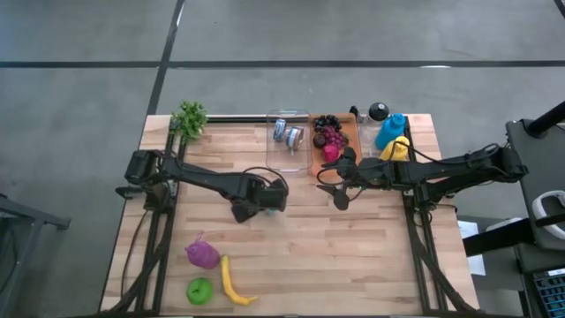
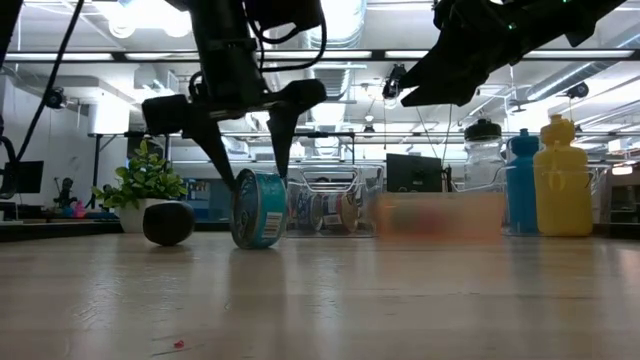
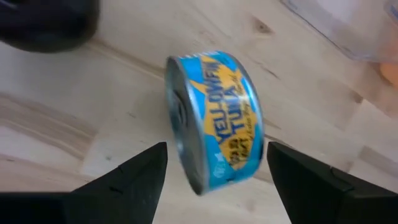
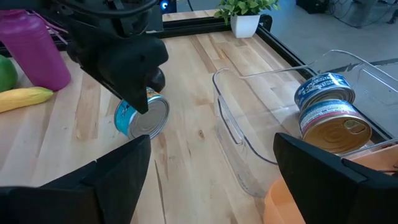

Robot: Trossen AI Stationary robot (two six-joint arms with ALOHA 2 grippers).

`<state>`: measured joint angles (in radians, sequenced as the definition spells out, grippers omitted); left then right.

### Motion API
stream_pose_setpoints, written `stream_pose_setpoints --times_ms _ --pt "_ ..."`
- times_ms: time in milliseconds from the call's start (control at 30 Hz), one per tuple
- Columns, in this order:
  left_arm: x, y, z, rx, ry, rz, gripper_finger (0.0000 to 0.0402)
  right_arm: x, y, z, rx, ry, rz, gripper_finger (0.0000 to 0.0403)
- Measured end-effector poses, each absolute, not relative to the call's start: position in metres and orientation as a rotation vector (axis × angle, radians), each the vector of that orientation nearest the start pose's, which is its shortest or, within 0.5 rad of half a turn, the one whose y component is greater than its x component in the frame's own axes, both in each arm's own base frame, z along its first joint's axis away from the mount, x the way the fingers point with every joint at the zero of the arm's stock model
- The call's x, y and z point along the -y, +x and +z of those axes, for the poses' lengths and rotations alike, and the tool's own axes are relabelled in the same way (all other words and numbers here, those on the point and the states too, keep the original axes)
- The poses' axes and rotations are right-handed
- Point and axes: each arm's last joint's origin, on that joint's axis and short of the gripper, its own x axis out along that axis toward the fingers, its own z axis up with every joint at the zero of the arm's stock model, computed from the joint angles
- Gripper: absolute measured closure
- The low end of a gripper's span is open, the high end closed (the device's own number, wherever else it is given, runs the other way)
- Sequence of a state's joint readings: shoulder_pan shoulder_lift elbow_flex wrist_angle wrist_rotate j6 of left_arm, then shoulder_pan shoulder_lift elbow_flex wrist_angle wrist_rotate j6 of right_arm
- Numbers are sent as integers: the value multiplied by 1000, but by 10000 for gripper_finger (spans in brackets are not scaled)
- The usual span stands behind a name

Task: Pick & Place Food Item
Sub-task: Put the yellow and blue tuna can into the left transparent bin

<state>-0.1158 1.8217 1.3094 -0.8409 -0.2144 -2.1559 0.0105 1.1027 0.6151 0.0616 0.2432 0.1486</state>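
Blue tuna can [image 3: 214, 121] on edge between open left gripper [image 3: 214, 180] fingers [image 3: 134, 177]

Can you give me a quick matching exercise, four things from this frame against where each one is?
Things:
1. tuna can
2. banana
3. potted plant
4. yellow bottle

Places:
A. far left corner of the table
B. near edge, beside the green apple
C. on its edge, between the open fingers of the left gripper
D. far right, next to the blue bottle

Pairs: 1-C, 2-B, 3-A, 4-D
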Motion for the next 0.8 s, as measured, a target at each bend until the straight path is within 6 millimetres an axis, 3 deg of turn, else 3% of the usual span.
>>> stream_pose_setpoints --times_ms 267,800 --pt "34 342 193 -682 -1552 1450 119 4 233 238 -405 92 -260 53" --pt "26 348 170 -759 -1448 1478 115 4 233 238 -405 92 -260 74"
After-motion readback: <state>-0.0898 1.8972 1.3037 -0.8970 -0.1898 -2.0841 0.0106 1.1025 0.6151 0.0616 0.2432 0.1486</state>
